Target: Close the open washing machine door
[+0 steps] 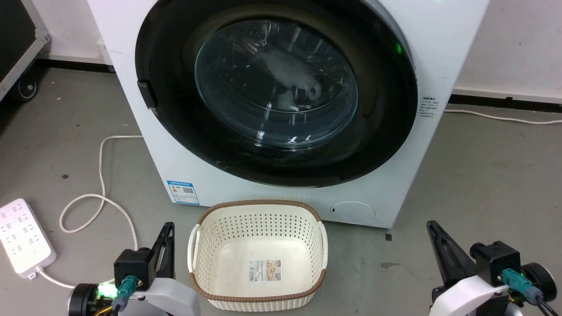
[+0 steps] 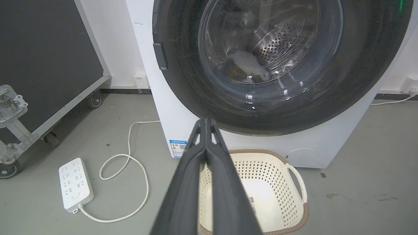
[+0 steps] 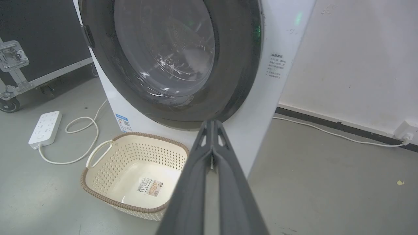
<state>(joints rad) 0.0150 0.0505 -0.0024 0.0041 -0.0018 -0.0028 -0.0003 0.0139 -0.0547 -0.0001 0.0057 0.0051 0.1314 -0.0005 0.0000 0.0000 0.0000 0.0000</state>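
The washing machine (image 1: 184, 166) is a white box straight ahead of me. The washing machine door (image 1: 276, 87), a glossy black rim around domed glass, lies flat against the front; no gasket shows, and pale laundry sits behind the glass. The door's latch handle (image 1: 147, 94) is on its left edge. My left gripper (image 1: 168, 228) is shut and empty, low at the left and well short of the machine. My right gripper (image 1: 432, 226) is shut and empty at the lower right. Each wrist view looks along its own closed left gripper (image 2: 205, 122) or right gripper (image 3: 212, 123) toward the door (image 2: 271, 58) (image 3: 169, 58).
A cream perforated basket (image 1: 259, 204) stands on the floor between my grippers, right in front of the machine. A white power strip (image 1: 24, 237) and its looped cable (image 1: 103, 175) lie at the left. A black wheeled case (image 2: 42, 65) stands further left. Bare grey floor (image 3: 326, 182) is at the right.
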